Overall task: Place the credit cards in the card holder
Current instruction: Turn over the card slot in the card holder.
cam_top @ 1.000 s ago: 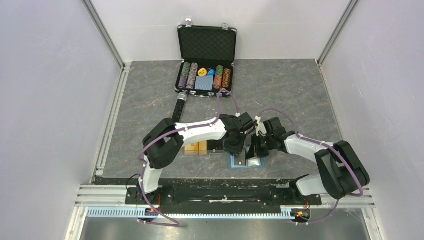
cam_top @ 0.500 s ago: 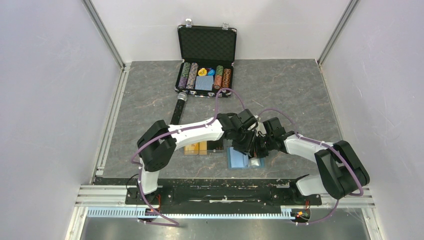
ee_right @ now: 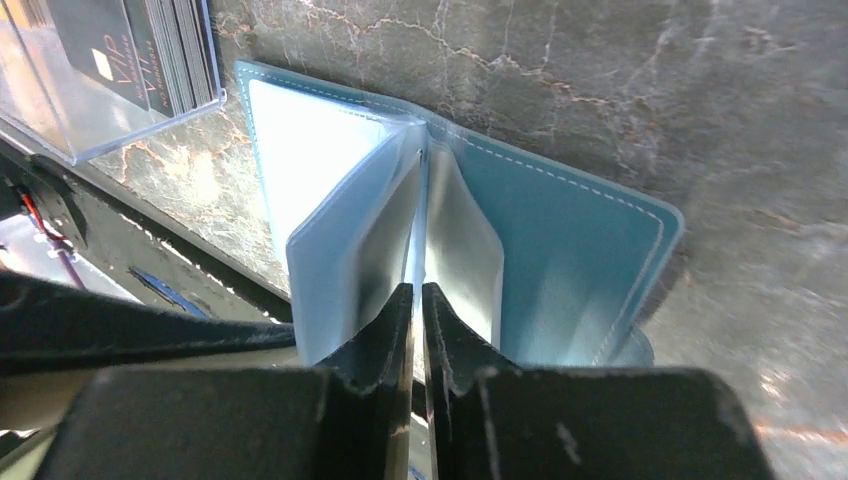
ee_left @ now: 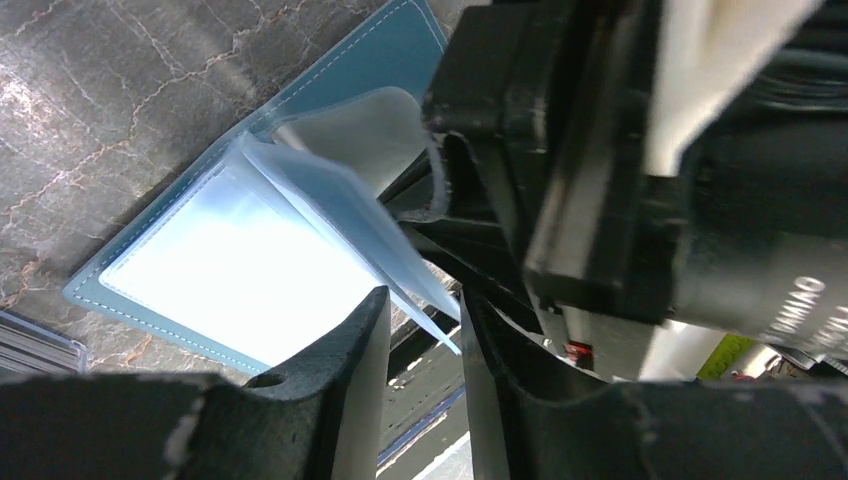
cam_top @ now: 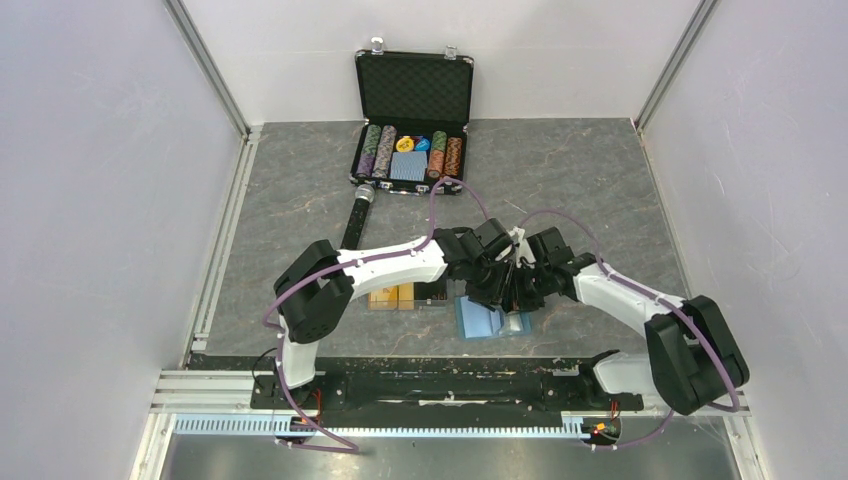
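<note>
My right fingers (ee_right: 375, 365) pinch the teal card holder (ee_right: 570, 240) by a glossy clear sleeve (ee_right: 450, 250); left fingers (ee_left: 345, 400) stand parted.

An open black chip case (cam_top: 413, 90) stands at the 12 o'clock edge of the grey marbled mat (cam_top: 600, 180), holding rows of poker chips (cam_top: 372, 150) and a blue-grey deck (cam_top: 407, 166). A black rod (cam_top: 357, 218) lies at the case's 7 o'clock. A clear box (ee_right: 110, 125) sits toward the mat's 6 o'clock.

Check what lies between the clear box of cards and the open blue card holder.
Nothing: only a narrow strip of bare marbled tabletop separates the clear box from the card holder. This shows in the right wrist view.
</note>
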`<state>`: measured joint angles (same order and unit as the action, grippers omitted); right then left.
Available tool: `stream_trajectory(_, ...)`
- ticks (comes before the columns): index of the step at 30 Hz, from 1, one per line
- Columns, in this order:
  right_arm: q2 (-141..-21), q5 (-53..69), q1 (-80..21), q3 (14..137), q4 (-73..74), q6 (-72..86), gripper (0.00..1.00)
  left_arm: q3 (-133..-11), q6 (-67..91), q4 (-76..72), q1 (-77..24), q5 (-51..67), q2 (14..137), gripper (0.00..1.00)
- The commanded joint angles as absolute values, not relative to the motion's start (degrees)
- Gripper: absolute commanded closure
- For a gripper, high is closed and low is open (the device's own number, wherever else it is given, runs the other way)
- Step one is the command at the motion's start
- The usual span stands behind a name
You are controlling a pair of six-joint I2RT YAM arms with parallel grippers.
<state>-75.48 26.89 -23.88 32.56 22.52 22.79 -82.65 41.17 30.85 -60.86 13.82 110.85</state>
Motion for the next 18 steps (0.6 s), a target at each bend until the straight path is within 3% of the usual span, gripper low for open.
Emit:
stream_trajectory(1, -72.15, 21.76, -24.23, 38.19, 28.64, 21.26, 0.90, -83.01, 43.24, 27.03, -61.22, 15.57, 111.40, 0.61)
stream_trajectory(11, -69.25, 11.40, -24.16, 45.05, 37.28, 18.29, 0.85, -83.35, 45.82, 21.97, -61.14, 19.08, 114.87, 0.54)
stream_trajectory(18, -67.39, 6.64, -24.16, 48.97, 40.05, 17.61, 0.76, -81.89, 46.16, 18.14, -61.09, 20.65, 114.24, 0.50)
